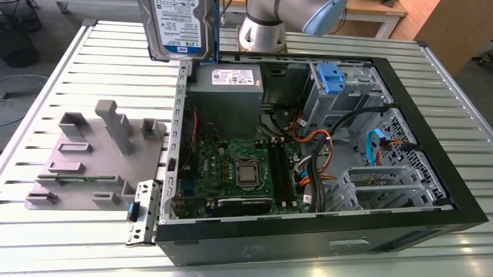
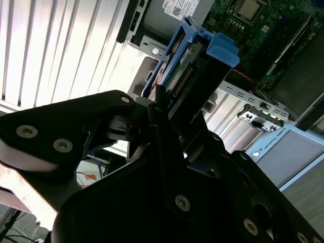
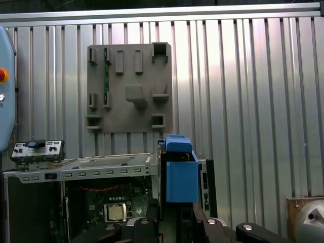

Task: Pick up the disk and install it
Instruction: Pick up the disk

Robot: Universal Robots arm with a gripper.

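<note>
The disk (image 1: pixel 177 29), a silver drive with a white-and-blue label in a blue carrier frame, hangs in the air above the far corner of the open computer case (image 1: pixel 431 173), on the exterior view's left. In the second wrist view my gripper (image 2: pixel 167 98) is shut on the disk (image 2: pixel 200 61), with black fingers (image 2: pixel 169 136) on either side of its connector end. The first wrist view has the blue carrier end of the disk (image 3: pixel 179 177) standing up from the gripper (image 3: pixel 172 223), over the case edge.
The case holds a motherboard (image 1: pixel 239 167), a grey power supply (image 1: pixel 223 98) and a metal drive cage with a blue latch (image 1: pixel 329 78). A grey fixture plate (image 1: pixel 92 156) with upright holders lies on the slatted table (image 1: pixel 115 57) beside the case. The arm's base (image 1: pixel 266 26) stands behind.
</note>
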